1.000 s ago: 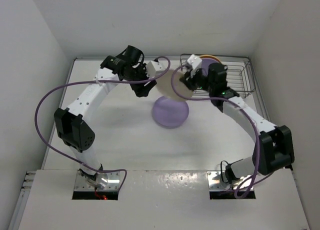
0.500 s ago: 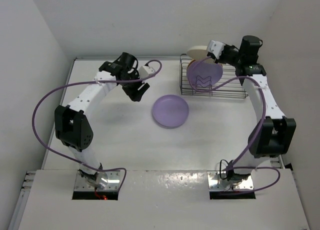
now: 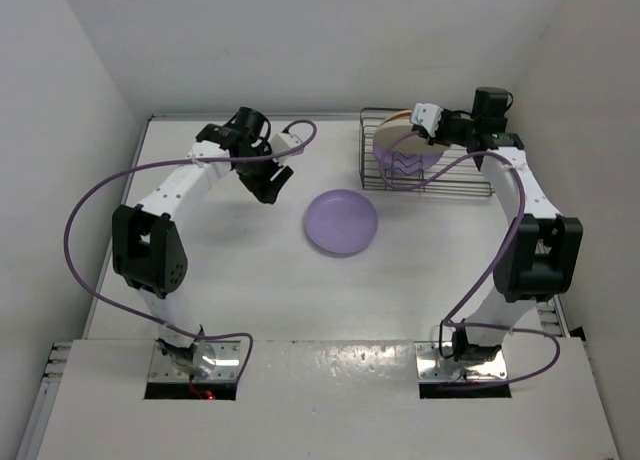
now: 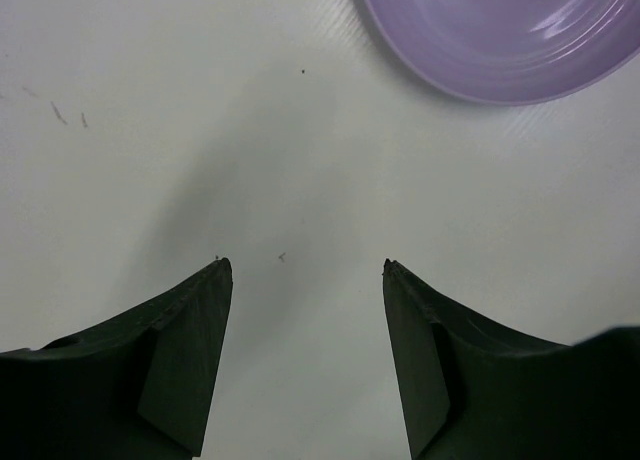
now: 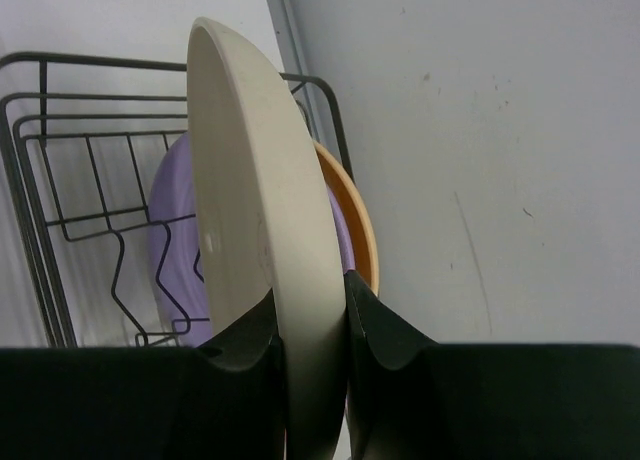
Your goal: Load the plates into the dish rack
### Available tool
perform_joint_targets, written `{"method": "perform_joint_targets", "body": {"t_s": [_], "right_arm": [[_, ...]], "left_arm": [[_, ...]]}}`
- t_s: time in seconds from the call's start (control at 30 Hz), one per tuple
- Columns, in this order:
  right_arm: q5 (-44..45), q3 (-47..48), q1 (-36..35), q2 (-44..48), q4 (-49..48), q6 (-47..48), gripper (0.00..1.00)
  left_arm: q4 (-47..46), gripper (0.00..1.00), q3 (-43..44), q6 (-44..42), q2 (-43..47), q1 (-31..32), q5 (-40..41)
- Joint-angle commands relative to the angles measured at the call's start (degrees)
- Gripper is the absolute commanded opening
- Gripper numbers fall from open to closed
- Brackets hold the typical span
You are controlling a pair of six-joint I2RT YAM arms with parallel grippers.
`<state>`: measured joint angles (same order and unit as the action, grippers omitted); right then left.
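My right gripper is shut on the edge of the cream plate. It holds the plate on edge over the left part of the silver wire dish rack. In the right wrist view a lavender plate and the yellow-orange plate stand in the rack behind the cream one. The other lavender plate lies flat on the table. My left gripper is open and empty, just left of that plate.
White walls close in the table at the back and on both sides, and the rack stands in the back right corner. Purple cables loop from both arms; the right arm's cable hangs across the rack's front.
My right arm has carried the cream plate from near the table's middle to the rack. My left gripper has drawn back a little to the left.
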<state>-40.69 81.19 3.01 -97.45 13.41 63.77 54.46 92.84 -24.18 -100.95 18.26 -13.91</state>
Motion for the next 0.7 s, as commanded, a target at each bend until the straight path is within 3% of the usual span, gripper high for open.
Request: {"method": "perform_joint_targets", "body": {"t_s": [0.0,0.4,0.43,0.47,0.53,0.67], "right_arm": [[-1.6,0.9,0.4,-1.4,-3.0,3.6,0.00],[1.7,-1.9,0.3,-6.2,-6.3,7.9,0.00],[1.9,-2.1,0.2,-6.5,-7.6,8.0,0.26],[2.0,-3.0,0.3,-6.5,-8.7,7.9,0.44],[2.3,-4.8,0.2,-6.8,-13.0,5.8,0.44],[4.0,-7.4,0.2,-6.7,-24.5,-2.9,0.58]], "left_arm": [[-0.8,0.67,0.6,1.5,-1.4,-0.6,-0.2],[-0.8,0.67,2.2,1.5,-3.7,-1.7,0.3],[-0.8,0.67,2.2,1.5,-3.7,-1.7,0.3],[-0.8,0.67,2.2,1.5,-3.7,-1.7,0.3],[-0.8,0.67,2.2,1.5,-3.7,-1.7,0.3],[-0.8,0.67,2.2,1.5,-4.3,-1.7,0.3]]}}
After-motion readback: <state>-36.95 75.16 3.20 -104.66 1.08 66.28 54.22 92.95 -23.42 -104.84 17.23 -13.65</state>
